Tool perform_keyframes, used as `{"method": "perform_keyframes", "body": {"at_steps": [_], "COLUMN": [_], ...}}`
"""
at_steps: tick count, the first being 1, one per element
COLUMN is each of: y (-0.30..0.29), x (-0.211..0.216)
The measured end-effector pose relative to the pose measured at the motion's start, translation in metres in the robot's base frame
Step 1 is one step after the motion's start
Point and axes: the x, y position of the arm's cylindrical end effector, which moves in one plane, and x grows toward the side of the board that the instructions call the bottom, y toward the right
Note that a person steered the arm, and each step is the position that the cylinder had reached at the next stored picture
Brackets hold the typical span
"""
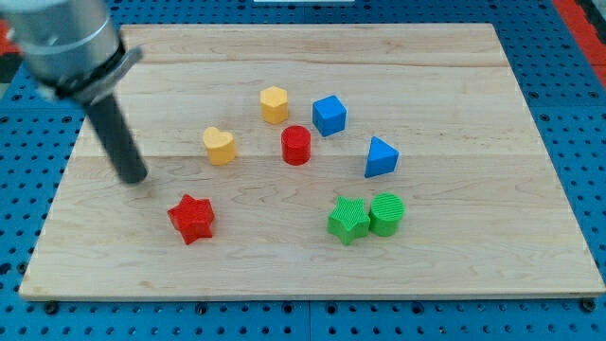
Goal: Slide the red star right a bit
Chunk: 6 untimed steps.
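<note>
— At the far left of the frame, what is showing?

— My tip [133,177] is resting on the wooden board [492,275], the dark rod slanting up toward the upper left corner into the grey arm housing [66,43]. Being a plain rod, it has nothing to spread or pinch, and it is touching no block.

— Where is the red star [192,219] sitting?

— Lower left of centre, just down and to the right of my tip, a small gap lying between them.

— And moving rightward?

— A yellow heart [219,146] is lying above the star, then a yellow block [275,104], shape hard to tell, sitting nearer the top. A red cylinder [296,145] is standing at mid-frame, with a blue cube [329,116] just up and right of it.

— Further right?

— A green star [348,221] and a green cylinder [386,213] are sitting touching in the lower right of centre, with a blue triangular block [381,157] lying above them. Blue pegboard [568,76] is surrounding the board.
</note>
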Motion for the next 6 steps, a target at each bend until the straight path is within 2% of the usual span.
{"method": "perform_keyframes", "body": {"at_steps": [1, 3, 5, 6], "y": [0.037, 0.094, 0.116, 0.189], "x": [0.036, 0.036, 0.049, 0.089]}}
